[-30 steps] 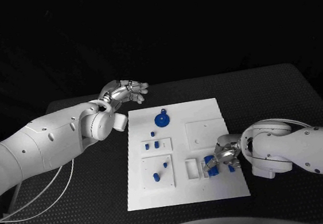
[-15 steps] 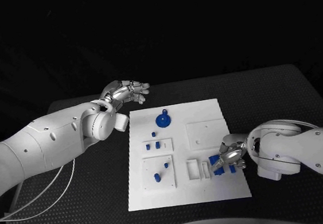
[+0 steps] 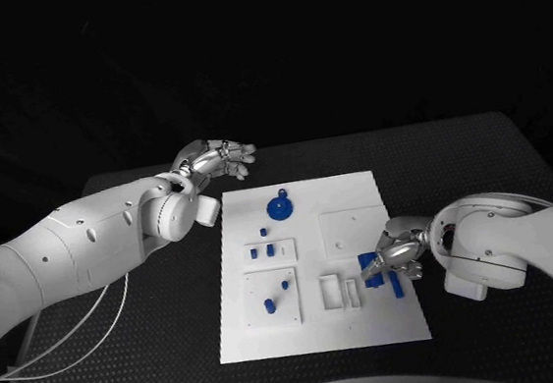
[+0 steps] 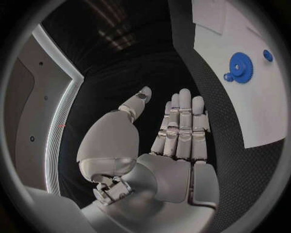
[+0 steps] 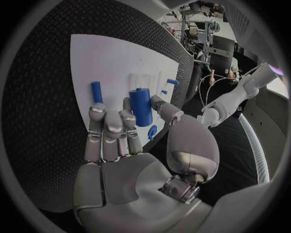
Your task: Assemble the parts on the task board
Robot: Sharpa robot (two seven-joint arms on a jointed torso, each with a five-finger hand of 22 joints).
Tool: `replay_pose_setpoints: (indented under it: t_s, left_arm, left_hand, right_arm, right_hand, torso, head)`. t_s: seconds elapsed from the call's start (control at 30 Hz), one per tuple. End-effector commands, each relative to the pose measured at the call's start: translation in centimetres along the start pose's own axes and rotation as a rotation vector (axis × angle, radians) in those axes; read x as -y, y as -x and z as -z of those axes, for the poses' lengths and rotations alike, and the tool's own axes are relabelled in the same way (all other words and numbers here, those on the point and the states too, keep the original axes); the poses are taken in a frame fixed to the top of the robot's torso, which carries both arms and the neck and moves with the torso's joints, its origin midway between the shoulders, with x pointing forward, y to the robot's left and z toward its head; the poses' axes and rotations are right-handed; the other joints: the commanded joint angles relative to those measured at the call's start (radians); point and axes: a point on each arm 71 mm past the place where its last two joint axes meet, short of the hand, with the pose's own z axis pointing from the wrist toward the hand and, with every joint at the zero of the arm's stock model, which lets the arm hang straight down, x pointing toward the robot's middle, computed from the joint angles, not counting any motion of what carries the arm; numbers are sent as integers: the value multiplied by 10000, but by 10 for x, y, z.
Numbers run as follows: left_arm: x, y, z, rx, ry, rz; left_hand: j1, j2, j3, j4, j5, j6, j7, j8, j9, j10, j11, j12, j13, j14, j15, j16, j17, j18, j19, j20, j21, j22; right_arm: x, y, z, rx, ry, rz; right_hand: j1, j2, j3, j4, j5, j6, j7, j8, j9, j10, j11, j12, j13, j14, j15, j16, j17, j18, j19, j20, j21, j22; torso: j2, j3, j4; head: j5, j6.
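You have the task board, a flat matte white rectangular plate, lying on the surface, which is black with a fine woven grain. Raised white square frames sit on the board, and small glossy blue parts stand in them as short pegs. Toward the board's far end lies a blue toothed gear, round and flat, with a smaller blue piece beside it.

Your right hand, silver and segmented on a smooth white arm, is over the board's near right part. It holds a blue cylinder, smooth and blunt-ended, pinched between the thumb and the fingers; the cylinder lies roughly level over the board. Just beside it a slimmer blue rod lies on the board by the fingertips.

Your left hand is raised off the board's far left corner, above the surface. Its fingers are straight and side by side, the thumb apart, palm bare, holding nothing.
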Motion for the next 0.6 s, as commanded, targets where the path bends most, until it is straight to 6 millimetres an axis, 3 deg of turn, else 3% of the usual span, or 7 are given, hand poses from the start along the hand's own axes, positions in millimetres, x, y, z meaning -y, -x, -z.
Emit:
replay_pose_setpoints:
  t_s: [0.03, 0.23, 0.43, 0.6]
  left_arm:
    - [1, -3, -1, -192, -55, 108]
    - [2, -4, -1, -219, -47, 115]
    - [2, -7, -1, -269, -59, 129]
    - [2, -8, -1, -302, -57, 139]
  left_hand:
    - [-85, -19, 5, 22, 50, -78, -3, 2, -17, -16, 66, 61, -13, 47, -11, -52, 15, 93, 36, -20, -67, 13]
    - [-79, -19, 7, 19, 53, -78, -3, 3, -17, -17, 66, 61, -13, 48, -11, -55, 20, 93, 37, -20, -68, 16]
    - [-76, -21, 8, 17, 54, -77, -3, 5, -17, -17, 66, 61, -13, 50, -11, -58, 25, 93, 38, -20, -69, 19]
    - [-74, -20, 9, 17, 55, -77, -3, 6, -17, -17, 67, 61, -13, 51, -11, -61, 29, 93, 39, -20, -71, 21]
  right_arm:
    - [-6, -5, 0, -608, -19, -468]
    - [-21, -8, -9, -718, 43, -577]
    - [-37, -13, -18, -774, 232, -521]
    - [-42, -19, -24, -947, 215, -416]
  right_hand:
    - [-103, 67, 48, -49, -4, 75, 26, 106, 164, 59, 19, -45, 15, 38, -48, 47, -20, 161, 62, 42, 56, 123]
    - [-253, 80, 39, -28, -54, 84, 25, 107, 178, 49, 20, -63, 26, 24, -46, 62, -47, 161, 51, 50, 62, 118]
    - [-813, -323, 26, 332, -123, 194, -27, 158, 234, 47, -31, -115, 43, -4, -81, 84, -121, 161, 58, 41, 62, 86]
    - [-865, -270, 67, 389, -124, 227, -46, 180, 257, 45, -50, -129, 52, -8, -98, 94, -141, 161, 67, 20, 69, 80]
  torso:
    - [9, -23, 12]
    - [16, -22, 24]
    - [26, -21, 44]
    - [27, 0, 25]
  head:
    - [-11, 2]
    - [-5, -17]
    - [-9, -8]
    - [62, -42]
